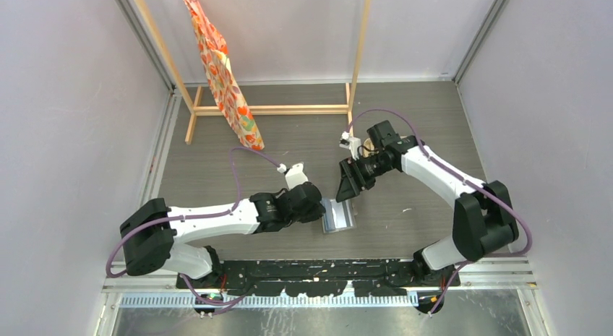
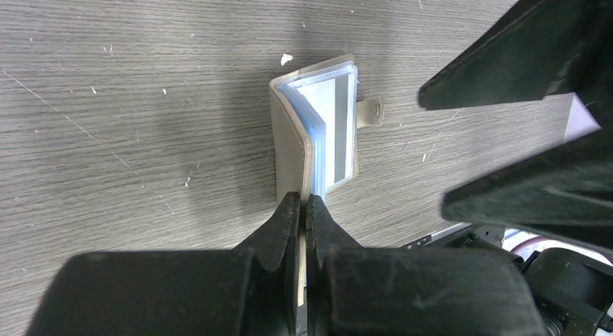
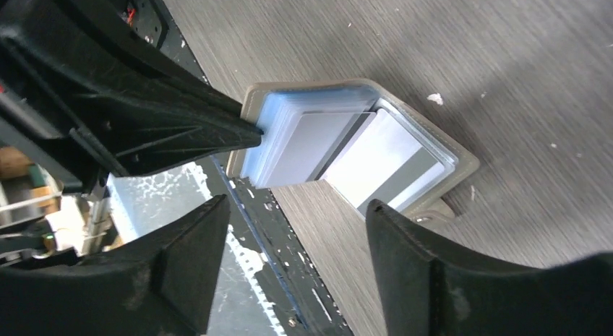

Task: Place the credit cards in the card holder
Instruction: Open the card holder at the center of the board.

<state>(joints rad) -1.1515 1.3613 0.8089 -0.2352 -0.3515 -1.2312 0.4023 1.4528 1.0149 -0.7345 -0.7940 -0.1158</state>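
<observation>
White arms (image 1: 209, 219); black joints (image 1: 148, 243); purple cables (image 1: 234, 178)

This is a robotics lab test cell: a left arm (image 1: 209, 220) and a right arm (image 1: 441, 173) are bolted to a black rail (image 1: 325, 274) at the near edge of a grey wood-grain table (image 1: 412, 126), boxed in by plain pale walls (image 1: 65, 97) and metal frame posts (image 1: 141, 36), with a wooden rack (image 1: 289, 110) at the far side.

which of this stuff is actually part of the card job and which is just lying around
Job: card holder, its cover pinched by the left tool; card in a sleeve; right tool, open.
Lying about: wooden rack; orange patterned cloth hanging on it.
</observation>
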